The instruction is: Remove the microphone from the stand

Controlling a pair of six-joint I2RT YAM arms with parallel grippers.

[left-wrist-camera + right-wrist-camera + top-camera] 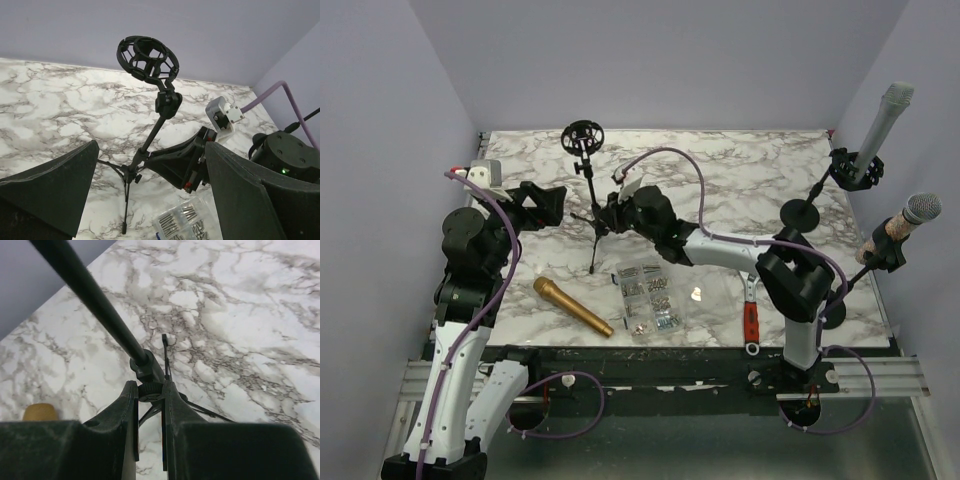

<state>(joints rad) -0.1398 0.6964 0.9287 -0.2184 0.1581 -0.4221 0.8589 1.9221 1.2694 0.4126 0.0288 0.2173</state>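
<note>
Gold microphone (pixel 572 306) lies on the marble table (pixel 740 170) as the right gripper (pixel 150 390) pinches the empty stand (pixel 588 180) at its collar, left gripper (pixel 555 203) spread wide; a skewed release could topple it.

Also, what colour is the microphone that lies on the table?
The microphone is gold all over. The top external view shows it best.

You're getting only a sliver of the microphone (pixel 40 411) in right wrist view; the right gripper (pixel 150 390) is covering the rest. There the stand (pixel 92 296) is running off the top-left corner. Left wrist view is cropping the parts box (pixel 182 222) at the bottom.
</note>
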